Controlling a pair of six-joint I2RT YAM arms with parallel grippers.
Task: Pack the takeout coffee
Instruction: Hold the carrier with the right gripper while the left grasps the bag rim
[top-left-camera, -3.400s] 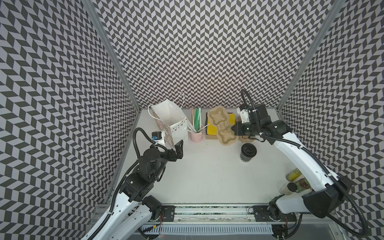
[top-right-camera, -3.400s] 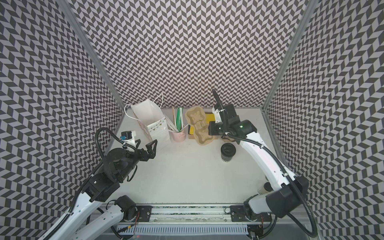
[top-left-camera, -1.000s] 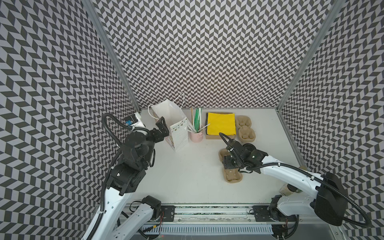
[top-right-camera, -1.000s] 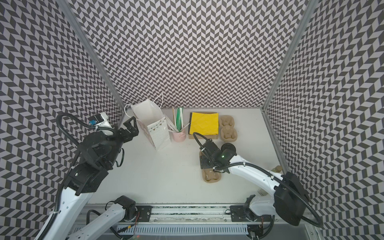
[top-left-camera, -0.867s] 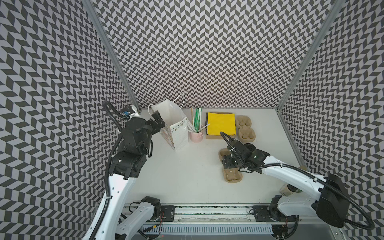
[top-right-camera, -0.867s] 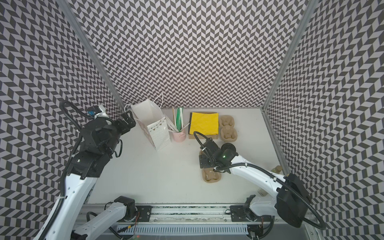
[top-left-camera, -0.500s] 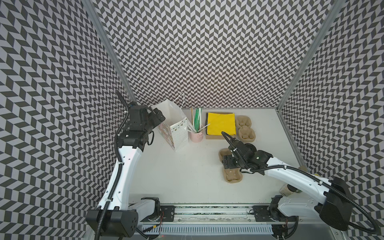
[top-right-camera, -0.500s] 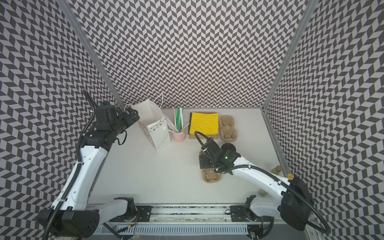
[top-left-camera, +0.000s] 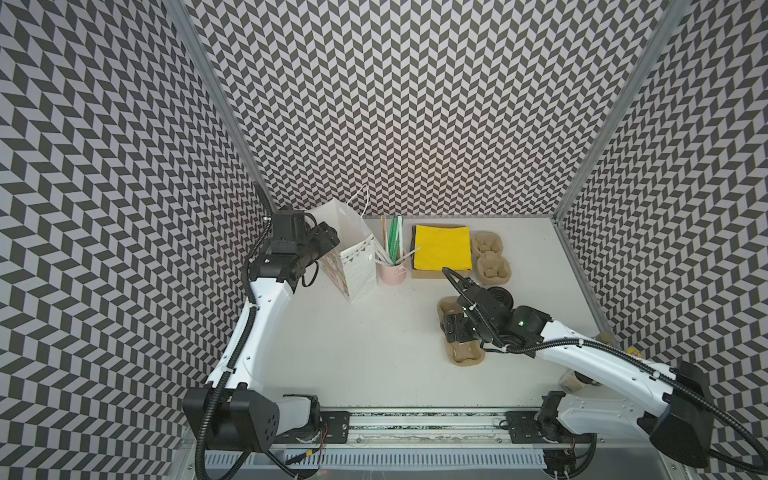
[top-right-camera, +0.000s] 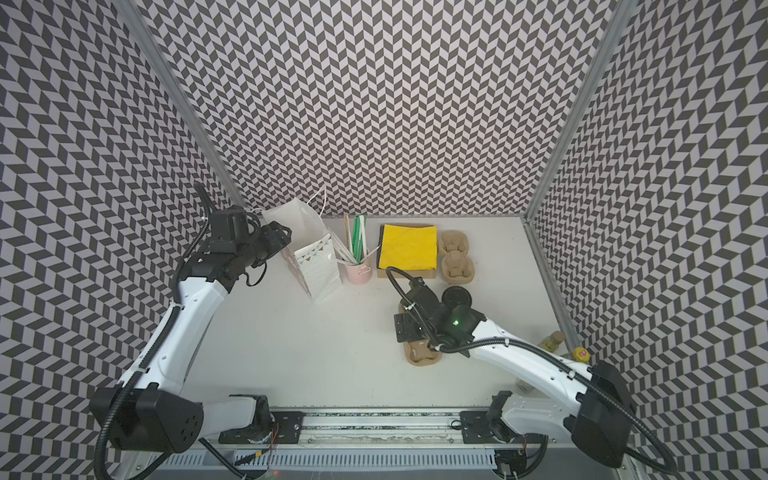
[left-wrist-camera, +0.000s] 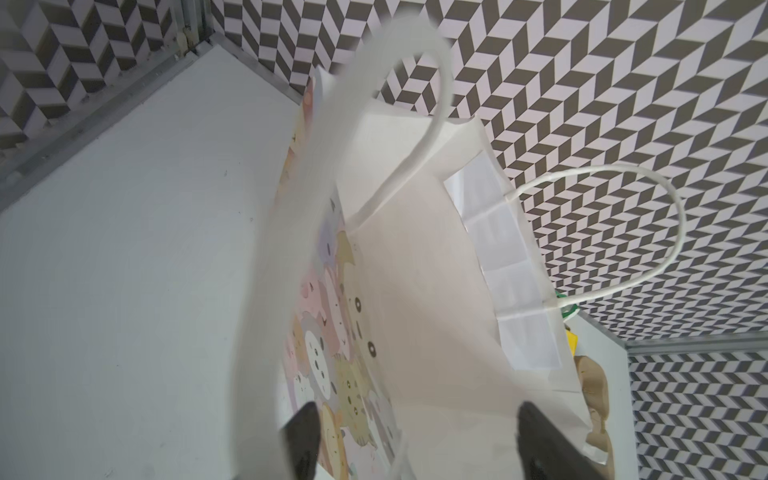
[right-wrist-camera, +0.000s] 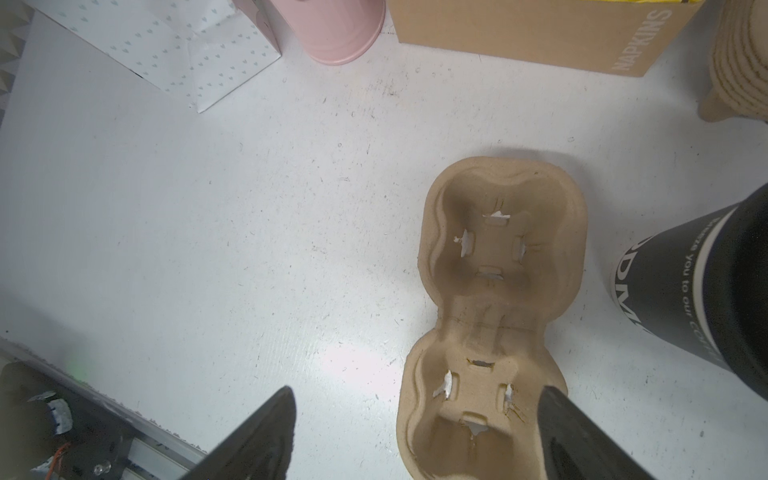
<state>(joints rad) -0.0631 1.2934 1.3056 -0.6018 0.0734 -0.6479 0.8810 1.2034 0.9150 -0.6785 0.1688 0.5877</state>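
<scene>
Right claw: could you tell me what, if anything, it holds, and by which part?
Nothing; the right claw stands open above the cardboard cup carrier.

Stretching L arm (top-left-camera: 266, 316) long toward rear-left, elbow clearly bent, wrist bending rightward. Holding L gripper (top-left-camera: 328, 233) roughly level, pointing right, jaws standing apart, both fingertips (left-wrist-camera: 303, 432) showing in wrist view. Extending R arm (top-left-camera: 582, 353) low toward centre. Aiming R gripper (top-left-camera: 451, 329) downward, jaws spreading wide.
</scene>
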